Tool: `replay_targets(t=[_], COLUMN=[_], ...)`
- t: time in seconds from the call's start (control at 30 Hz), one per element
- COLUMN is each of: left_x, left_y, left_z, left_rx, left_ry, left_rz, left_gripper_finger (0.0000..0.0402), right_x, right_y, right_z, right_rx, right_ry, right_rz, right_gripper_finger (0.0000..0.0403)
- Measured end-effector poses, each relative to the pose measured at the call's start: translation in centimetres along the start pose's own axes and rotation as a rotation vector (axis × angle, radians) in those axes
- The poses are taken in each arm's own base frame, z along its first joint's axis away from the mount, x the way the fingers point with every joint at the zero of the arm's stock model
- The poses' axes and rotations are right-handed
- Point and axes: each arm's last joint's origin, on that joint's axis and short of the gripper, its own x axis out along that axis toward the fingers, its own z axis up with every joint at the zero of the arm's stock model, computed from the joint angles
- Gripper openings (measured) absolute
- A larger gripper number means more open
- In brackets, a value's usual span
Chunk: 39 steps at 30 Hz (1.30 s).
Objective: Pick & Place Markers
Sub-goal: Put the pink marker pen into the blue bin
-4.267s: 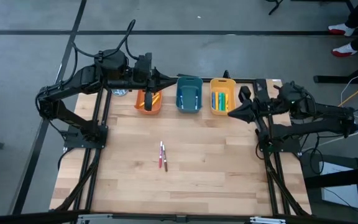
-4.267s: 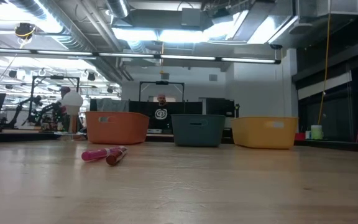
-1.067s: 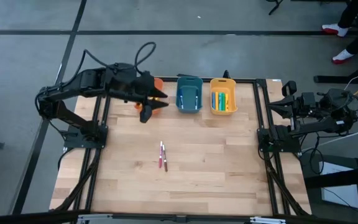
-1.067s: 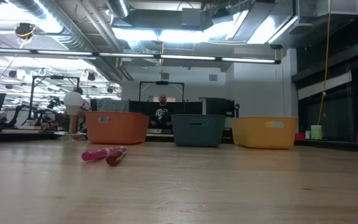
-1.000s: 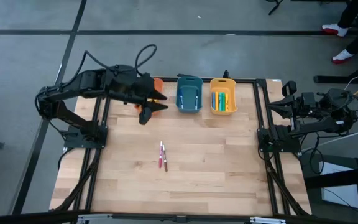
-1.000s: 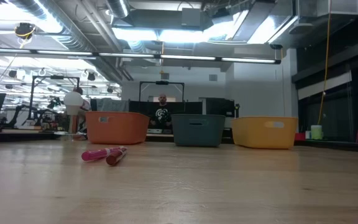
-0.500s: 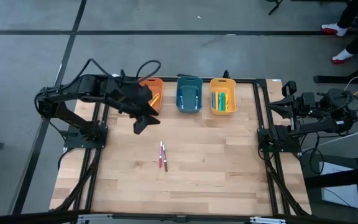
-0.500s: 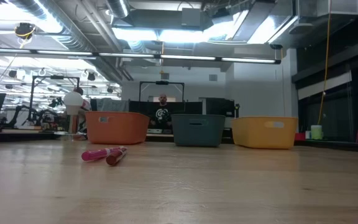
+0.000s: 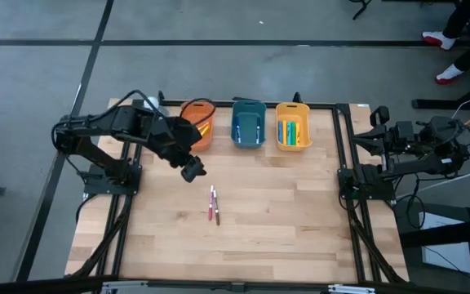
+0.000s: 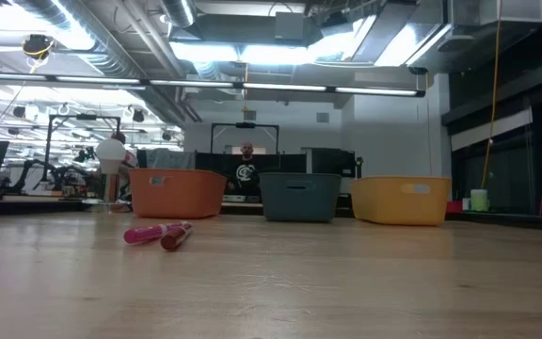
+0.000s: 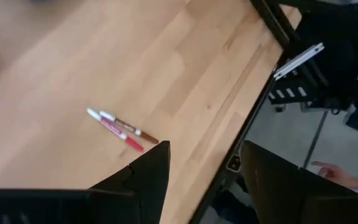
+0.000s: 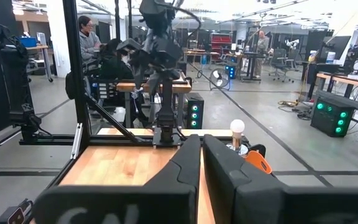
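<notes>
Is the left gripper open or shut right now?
Open. In the left wrist view the left gripper's two dark fingers stand apart with bare table between them, nothing held.

Seen from straight overhead: whole table [image 9: 284, 212], both arms. From tabletop level: across the wood toward three bins [image 10: 298, 196] and the room. From the left wrist: down onto two markers [image 11: 122, 130], shared with both. From the right wrist: level across the table.

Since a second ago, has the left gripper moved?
Yes. The left gripper has left the orange bin and come nearer the two markers.
</notes>
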Motion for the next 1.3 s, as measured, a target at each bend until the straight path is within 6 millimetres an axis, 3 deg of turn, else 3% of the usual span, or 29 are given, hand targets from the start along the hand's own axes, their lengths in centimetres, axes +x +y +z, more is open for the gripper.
replay_targets(t=[0.47, 0.9, 1.3], left_x=[3.3, 8.3, 12.3], left_y=[-0.7, -1.0, -0.7], left_z=[-0.3, 0.3, -0.9], left_rx=[-0.307, -0.39, -0.488], left_ry=[0.09, 0.158, 0.195], left_rz=[0.09, 0.214, 0.445], left_gripper_finger=[0.0189, 0.0189, 0.0189], right_x=[0.0, 0.0, 0.0], right_y=[0.0, 0.0, 0.0], right_z=[0.0, 0.0, 0.0], right_rx=[0.0, 0.0, 0.0], right_ry=[0.0, 0.0, 0.0], right_rz=[0.0, 0.0, 0.0], right_gripper_finger=[0.0021, 0.0021, 0.0021])
